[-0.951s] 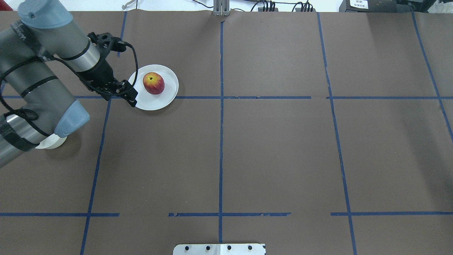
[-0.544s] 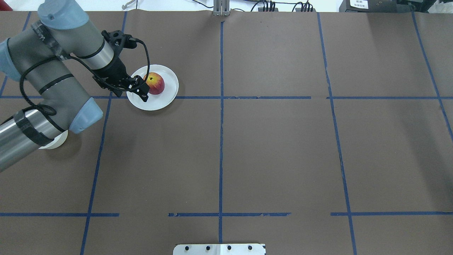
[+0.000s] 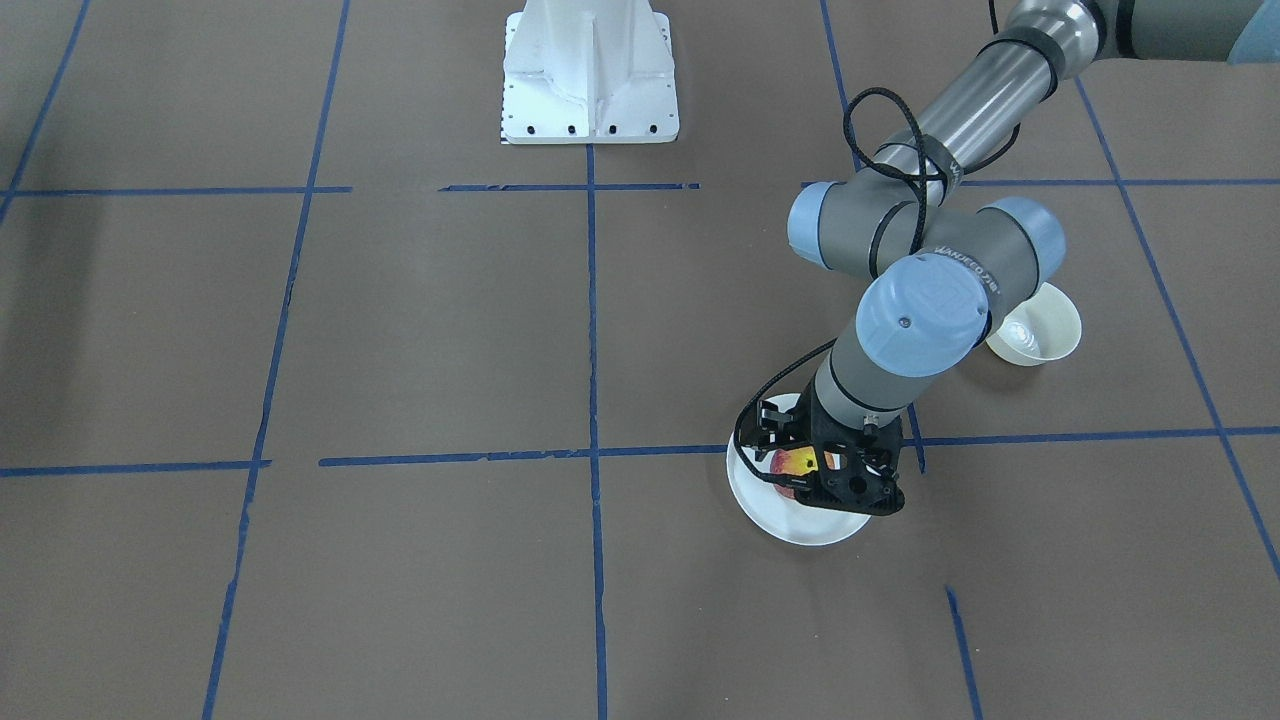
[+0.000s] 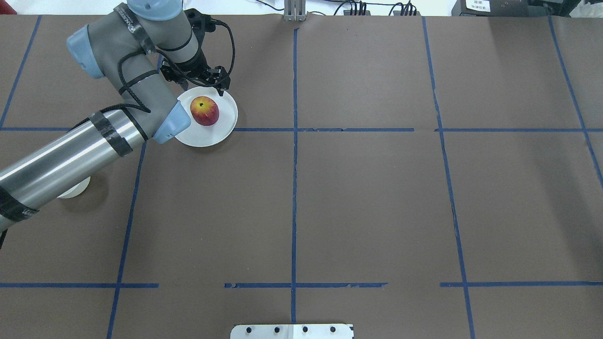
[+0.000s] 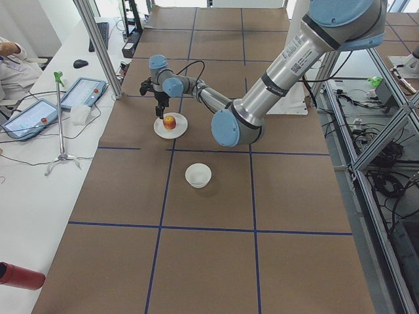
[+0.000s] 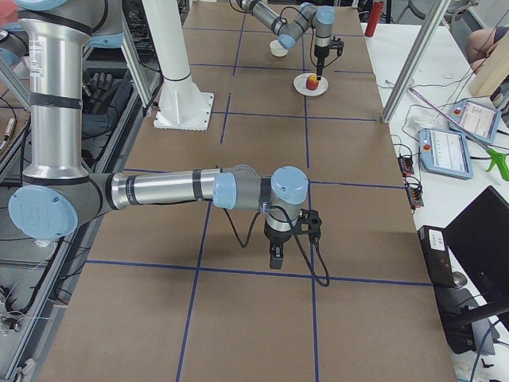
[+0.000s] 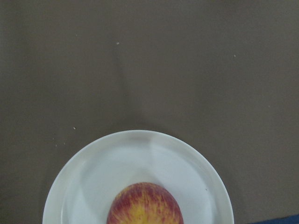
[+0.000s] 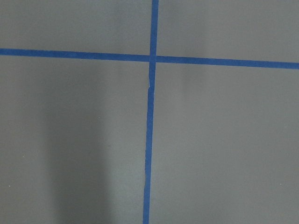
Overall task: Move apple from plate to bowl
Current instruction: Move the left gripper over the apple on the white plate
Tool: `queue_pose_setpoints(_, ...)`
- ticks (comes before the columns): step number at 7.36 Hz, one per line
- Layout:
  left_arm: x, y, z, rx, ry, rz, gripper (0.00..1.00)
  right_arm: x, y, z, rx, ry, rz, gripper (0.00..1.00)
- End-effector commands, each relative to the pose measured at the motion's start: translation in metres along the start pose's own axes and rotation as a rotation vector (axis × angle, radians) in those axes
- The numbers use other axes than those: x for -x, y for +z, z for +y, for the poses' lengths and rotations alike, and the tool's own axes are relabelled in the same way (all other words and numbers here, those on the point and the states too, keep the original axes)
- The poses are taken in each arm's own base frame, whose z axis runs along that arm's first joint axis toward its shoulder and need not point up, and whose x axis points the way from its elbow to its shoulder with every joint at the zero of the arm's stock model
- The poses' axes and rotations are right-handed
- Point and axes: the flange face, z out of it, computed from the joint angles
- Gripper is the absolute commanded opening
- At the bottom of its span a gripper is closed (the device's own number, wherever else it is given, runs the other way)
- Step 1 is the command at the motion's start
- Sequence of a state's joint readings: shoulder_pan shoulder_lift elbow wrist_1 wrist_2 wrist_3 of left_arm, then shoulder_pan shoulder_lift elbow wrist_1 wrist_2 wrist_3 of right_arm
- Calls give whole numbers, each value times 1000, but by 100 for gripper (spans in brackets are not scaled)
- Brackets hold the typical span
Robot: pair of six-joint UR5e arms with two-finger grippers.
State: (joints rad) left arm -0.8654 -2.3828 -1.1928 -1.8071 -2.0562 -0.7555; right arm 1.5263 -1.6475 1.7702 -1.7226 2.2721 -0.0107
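Note:
The red and yellow apple (image 4: 204, 110) lies on the white plate (image 4: 212, 135) at the table's far left. My left gripper (image 4: 217, 84) hangs over the plate's far rim, just beyond the apple and apart from it. Its jaws look open and empty. In the front-facing view the gripper (image 3: 845, 500) partly covers the apple (image 3: 793, 464). The left wrist view shows the apple (image 7: 145, 205) at its bottom edge on the plate (image 7: 93, 177). The cream bowl (image 3: 1035, 335) stands nearer the robot, half hidden under the left arm in the overhead view (image 4: 75, 189). My right gripper (image 6: 274, 259) points down over bare table; I cannot tell if it is open.
Brown table paper with blue tape lines (image 4: 294, 129) covers the table. The white robot base (image 3: 590, 75) stands at the near middle. A tablet and stand (image 5: 62, 98) sit beyond the table's far edge.
My left arm swung from the plate's robot-side left, across the apple, to the plate's far rim. The apple and the plate did not move.

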Motion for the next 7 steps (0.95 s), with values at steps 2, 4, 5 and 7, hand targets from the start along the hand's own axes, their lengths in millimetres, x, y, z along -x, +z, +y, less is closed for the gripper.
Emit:
queue_pose_setpoints(2,8,29,9,2,10,-2,100,0,0,0,0,-1,0,100)
queue_pose_setpoints(4,7,30,9,4,9,0,100,-1,1,0,1,1,0,100)
queue_pose_setpoints(5,6,37,14,11,16,1,100,0,0,0,0,0,0,100)
queue_pose_setpoints(7,12,58,21,13,25,9,100,0,0,0,0,0,-1,100)
